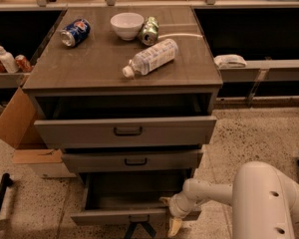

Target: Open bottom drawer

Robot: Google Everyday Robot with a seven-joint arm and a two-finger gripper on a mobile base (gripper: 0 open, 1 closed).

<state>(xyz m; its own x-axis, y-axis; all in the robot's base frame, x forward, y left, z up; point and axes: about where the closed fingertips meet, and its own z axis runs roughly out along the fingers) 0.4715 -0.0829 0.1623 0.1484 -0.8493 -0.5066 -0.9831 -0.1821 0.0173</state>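
Note:
The bottom drawer (114, 216) is the lowest of three grey drawers and stands pulled out, its dark inside showing. Its small black bar handle (138, 218) is on the front, near the picture's lower edge. My gripper (169, 214) is at the right end of that drawer front, to the right of the handle and not on it. One tan fingertip (164, 201) sits above the front's top edge, and the other fingertip (174, 227) points down below it. The gripper looks open and holds nothing.
The middle drawer (132, 161) and top drawer (124, 131) stand slightly out. On the cabinet top (89, 63) lie a plastic bottle (149, 58), a white bowl (127, 25), a blue can (74, 32) and a green can (150, 30). A cardboard box (15, 128) stands to the left.

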